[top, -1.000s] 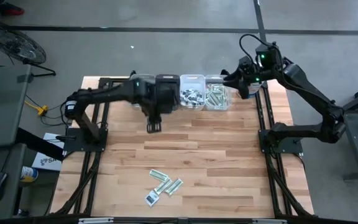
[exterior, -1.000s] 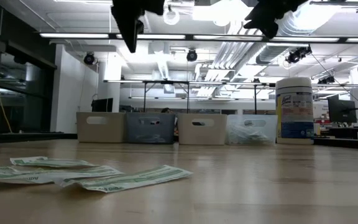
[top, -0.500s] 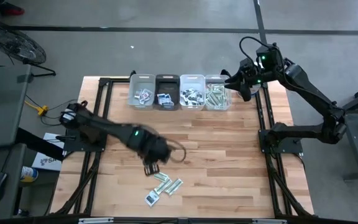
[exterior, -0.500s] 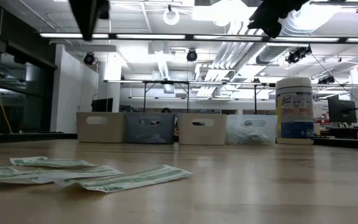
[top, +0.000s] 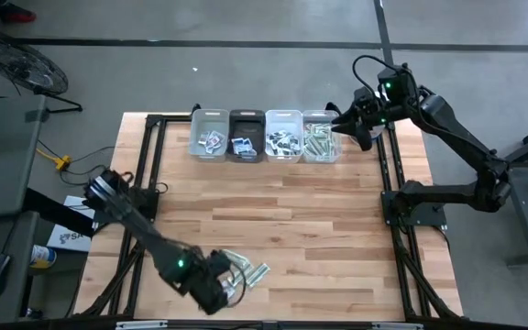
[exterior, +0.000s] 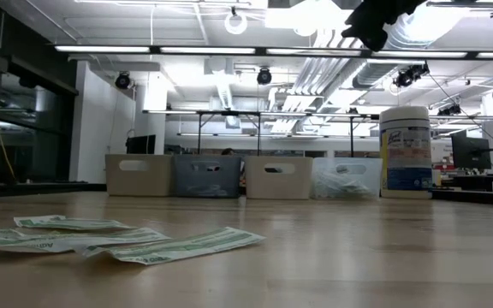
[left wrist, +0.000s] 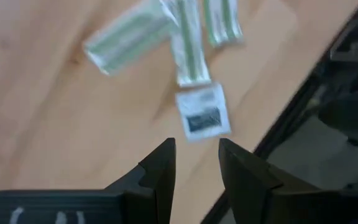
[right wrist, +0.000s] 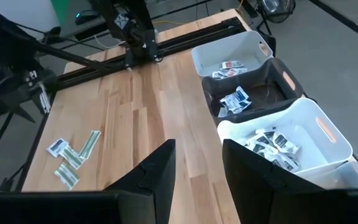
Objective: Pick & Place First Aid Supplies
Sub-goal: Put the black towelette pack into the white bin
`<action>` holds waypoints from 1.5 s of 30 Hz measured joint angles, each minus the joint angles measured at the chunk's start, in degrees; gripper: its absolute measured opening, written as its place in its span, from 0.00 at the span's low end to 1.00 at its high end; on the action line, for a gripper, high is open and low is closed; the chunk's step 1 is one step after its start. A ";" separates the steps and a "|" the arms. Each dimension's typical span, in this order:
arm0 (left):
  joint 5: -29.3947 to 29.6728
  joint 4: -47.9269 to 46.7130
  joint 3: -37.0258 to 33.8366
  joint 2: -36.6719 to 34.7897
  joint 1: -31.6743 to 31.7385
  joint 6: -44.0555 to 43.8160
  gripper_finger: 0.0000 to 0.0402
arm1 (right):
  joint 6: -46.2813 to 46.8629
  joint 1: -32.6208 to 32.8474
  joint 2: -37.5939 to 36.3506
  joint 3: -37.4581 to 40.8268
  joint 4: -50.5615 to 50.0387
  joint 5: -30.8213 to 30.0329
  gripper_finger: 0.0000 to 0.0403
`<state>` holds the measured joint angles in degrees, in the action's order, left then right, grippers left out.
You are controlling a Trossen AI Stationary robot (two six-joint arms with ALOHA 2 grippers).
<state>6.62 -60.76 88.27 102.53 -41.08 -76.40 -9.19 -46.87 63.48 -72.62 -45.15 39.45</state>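
I count four loose packets on the tabletop [top: 337, 229] near its front edge: three narrow green-and-white strips [left wrist: 129, 36] and one squarish white packet [left wrist: 203, 114] with a dark-blue mark. All are flat paper, slightly crinkled, lying fanned together, the square one at the end of the cluster nearest the tabletop's edge. From the low camera the strips [exterior: 174, 246] lie thin and almost flush with the pale, striped wood planks.

Along the far edge stand four small rectangular plastic bins [top: 265, 136] in a row: one pale, one dark, one white, one clear. Each holds more small packets; the clear one holds green strips. One tall white round canister [exterior: 406, 152] with a blue label stands beside the clear bin.

My left gripper [left wrist: 196, 163] moves well above the square packet, its two dark fingers parted with a gap between them and nothing held. In the overhead view it [top: 216, 286] is right at the cluster. My right gripper [right wrist: 197, 167] hovers high beside the clear bin, fingers apart and empty; from above it [top: 348, 126] is at the row's right end.

A second ago my left arm reached over the dark bin at the far edge; half a second ago it was mid-tabletop; now it is over the front cluster. The right arm has not shifted, and the four packets lie as they did.
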 joint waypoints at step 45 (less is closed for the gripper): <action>-0.76 17.49 0.29 18.70 -3.54 -3.43 0.30 | 7.49 0.04 -0.15 0.00 -6.04 -2.24 0.31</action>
<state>5.86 -43.27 88.56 121.24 -44.62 -79.83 -1.70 -46.83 63.33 -72.62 -51.20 37.21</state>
